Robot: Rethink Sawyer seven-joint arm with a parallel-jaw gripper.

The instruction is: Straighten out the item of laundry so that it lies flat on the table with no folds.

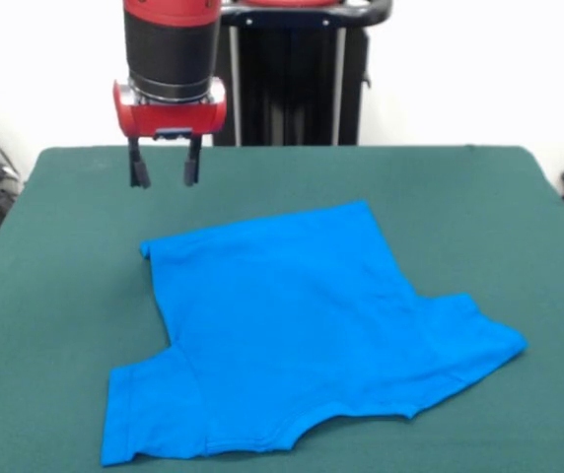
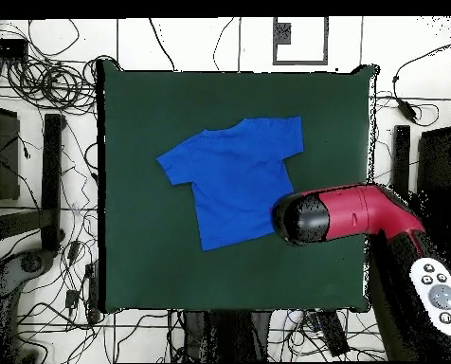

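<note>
Hovering at upper left of the front view, the gripper has its jaws apart, holding nothing, above bare surface. The T-shirt lies centre frame, nearly flat, its hem corner nearest the jaws slightly turned. Judgement: pinch that corner low, draw outward gently. No legible writing seen.

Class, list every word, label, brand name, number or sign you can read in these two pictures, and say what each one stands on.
None can be read.
T-shirt: plain blue, no print and no label showing.
Table: bare green cloth, no markings.
Arm's button pad in the overhead view: grey buttons, any symbols too small to read.
Gripper and its red housing: no legible lettering.
Black-and-white square panel beyond the table: no text readable.
</note>
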